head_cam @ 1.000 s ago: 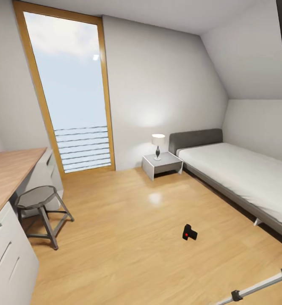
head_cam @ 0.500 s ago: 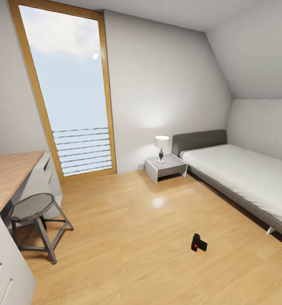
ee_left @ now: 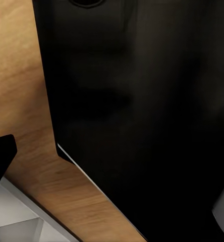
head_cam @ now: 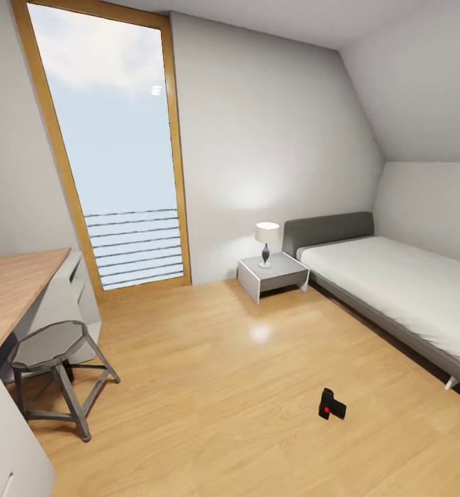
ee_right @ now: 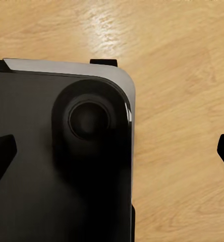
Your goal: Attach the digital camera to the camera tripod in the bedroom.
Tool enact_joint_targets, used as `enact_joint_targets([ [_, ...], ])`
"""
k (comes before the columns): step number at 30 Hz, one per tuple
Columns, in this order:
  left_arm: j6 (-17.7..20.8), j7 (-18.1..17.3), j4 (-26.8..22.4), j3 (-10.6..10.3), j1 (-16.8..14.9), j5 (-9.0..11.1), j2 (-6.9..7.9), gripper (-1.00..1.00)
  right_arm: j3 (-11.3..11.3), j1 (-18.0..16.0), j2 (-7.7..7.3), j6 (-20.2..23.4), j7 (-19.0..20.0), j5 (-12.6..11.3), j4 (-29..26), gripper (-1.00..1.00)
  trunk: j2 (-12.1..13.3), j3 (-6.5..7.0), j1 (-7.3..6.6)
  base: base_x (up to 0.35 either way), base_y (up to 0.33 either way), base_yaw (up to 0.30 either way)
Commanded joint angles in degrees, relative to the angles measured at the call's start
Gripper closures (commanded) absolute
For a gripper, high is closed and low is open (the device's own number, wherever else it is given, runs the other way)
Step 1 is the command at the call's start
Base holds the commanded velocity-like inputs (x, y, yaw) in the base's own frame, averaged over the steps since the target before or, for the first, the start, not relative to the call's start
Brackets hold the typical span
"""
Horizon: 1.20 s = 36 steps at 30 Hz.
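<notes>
Currently step in hand, by judgement: approach/search phase, robot in the bedroom, nothing picked up yet. Digital camera (head_cam: 332, 405): small black body w/ red button, lying on the wood floor (head_cam: 209, 386) in open space, between the stool (head_cam: 50, 366) and the bed (head_cam: 403, 290), nearer the bed, well apart from both. Nightstand (head_cam: 275, 273) w/ lamp (head_cam: 266, 241) against far wall beside the bedhead; tall window (head_cam: 106, 159) at head view's left; desk top (head_cam: 9, 290) at left edge. Left gripper (ee_left: 1, 156): one dark fingertip at frame edge in the left wrist view, above floor and dark robot body; opening cannot be told, nothing seen held. Right gripper (ee_right: 114, 156): dark fingertips at opposite frame edges in the right wrist view, so spread wide, empty; dark robot base and bare floor between them. Camera thus well apart from both claws, ahead and slightly to robot's right. Next move prob. calls for: drive closer, lower trunk, reach down w/ one arm, grasp body clear of lens; then locate tripod.
</notes>
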Motion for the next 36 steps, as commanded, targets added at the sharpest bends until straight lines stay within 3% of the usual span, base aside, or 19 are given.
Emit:
enact_joint_targets([
  [1, 0.3, 0.0, -0.1, 0.0, 0.0, 0.0, -0.01, -1.0, 0.0, 0.0, 0.0, -0.2, 0.0, 0.0, 0.0, -1.0, 0.0, -0.06, 0.0, 0.008, 0.002, 0.0],
  [17, 0.3, 0.0, -0.1, 0.0, 0.0, 0.0, 0.04, -1.0, 0.0, 0.0, 0.02, -0.2, 0.0, 0.0, 0.0, -1.0, 0.0, -0.06, 0.0, 0.021, 0.0, 0.0],
  [36, 0.3, -0.1, -0.1, 0.1, 0.0, 0.0, 0.13, -1.0, 0.0, 0.0, 0.01, -0.2, 0.0, 0.0, 0.0, -1.0, 0.0, -0.06, 0.0, 0.302, 0.0, 0.0],
])
